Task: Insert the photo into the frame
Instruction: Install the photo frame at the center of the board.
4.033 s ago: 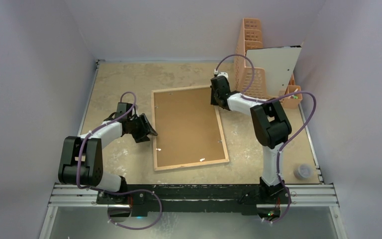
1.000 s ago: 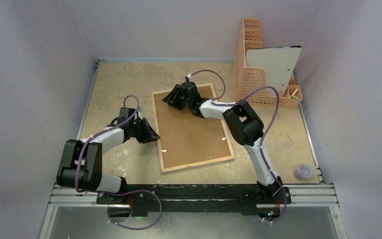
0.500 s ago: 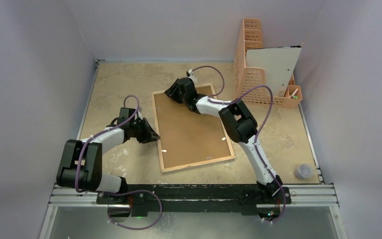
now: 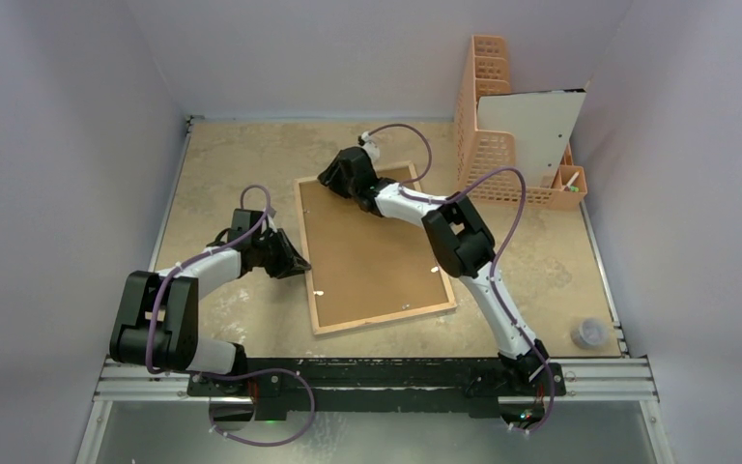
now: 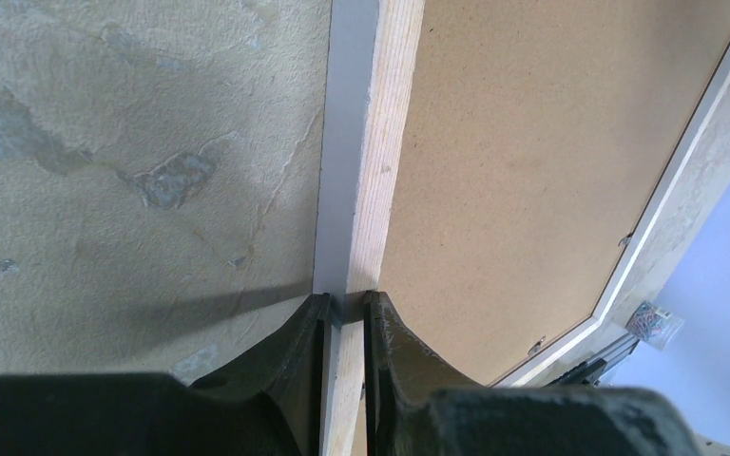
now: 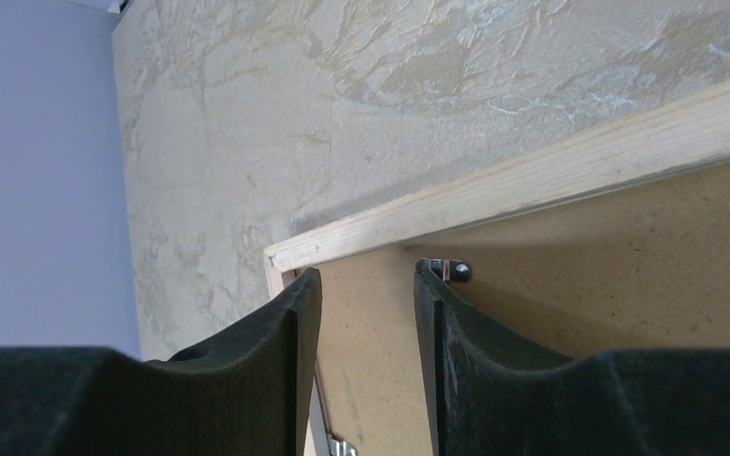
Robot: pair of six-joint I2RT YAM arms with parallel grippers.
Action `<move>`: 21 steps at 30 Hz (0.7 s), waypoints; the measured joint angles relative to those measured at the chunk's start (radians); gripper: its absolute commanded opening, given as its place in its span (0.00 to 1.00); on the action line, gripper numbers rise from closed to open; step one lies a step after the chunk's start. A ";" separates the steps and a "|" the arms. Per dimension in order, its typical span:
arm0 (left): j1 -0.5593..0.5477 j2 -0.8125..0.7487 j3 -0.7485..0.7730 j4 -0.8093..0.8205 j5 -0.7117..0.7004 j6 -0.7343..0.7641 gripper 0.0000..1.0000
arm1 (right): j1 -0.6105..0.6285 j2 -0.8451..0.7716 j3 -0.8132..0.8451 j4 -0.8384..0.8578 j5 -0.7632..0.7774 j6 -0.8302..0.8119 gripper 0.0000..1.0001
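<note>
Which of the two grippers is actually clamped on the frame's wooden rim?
The left gripper: it pinches the left rim of the frame. The right gripper only hangs open over the far left corner.

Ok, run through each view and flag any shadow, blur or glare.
Top external: even soft light, sharp, no glare on the frame. Left wrist: left gripper dark and slightly soft, a shadow streaks the table beside it. Right wrist: right gripper dark, rim shading the backing board.
</note>
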 measured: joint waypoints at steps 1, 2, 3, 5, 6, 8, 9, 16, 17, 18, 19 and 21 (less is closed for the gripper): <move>0.000 0.000 0.000 0.000 0.000 0.000 0.09 | 0.002 0.007 0.014 -0.009 0.011 0.000 0.45; 0.000 0.000 0.000 0.000 0.000 0.000 0.09 | 0.003 0.012 0.025 -0.016 0.017 0.000 0.45; 0.000 0.000 0.000 0.000 0.000 0.000 0.08 | 0.004 0.018 0.038 -0.027 0.021 0.000 0.45; 0.000 0.000 0.000 0.000 0.000 0.000 0.08 | 0.005 0.027 0.057 -0.039 0.034 0.000 0.44; 0.000 0.000 0.000 0.000 0.000 0.000 0.08 | 0.005 0.031 0.066 -0.047 0.039 0.000 0.44; 0.000 0.000 0.000 0.000 0.000 0.000 0.08 | 0.006 0.038 0.083 -0.061 0.048 0.000 0.44; 0.000 0.000 0.000 0.000 0.000 0.000 0.08 | 0.007 0.043 0.092 -0.065 0.056 0.000 0.44; 0.000 0.000 0.000 -0.002 -0.005 0.000 0.08 | 0.012 0.048 0.113 -0.092 0.094 -0.001 0.43; 0.000 0.000 0.000 -0.002 -0.005 0.000 0.08 | 0.013 0.048 0.113 -0.093 0.100 -0.001 0.43; 0.000 0.000 0.000 -0.003 -0.006 0.000 0.08 | 0.014 0.048 0.115 -0.095 0.111 -0.001 0.42; 0.000 0.000 0.000 -0.002 -0.007 0.000 0.08 | 0.016 0.048 0.116 -0.098 0.122 -0.002 0.42; -0.002 0.000 0.000 -0.002 -0.008 -0.001 0.08 | 0.019 0.048 0.117 -0.100 0.144 -0.005 0.42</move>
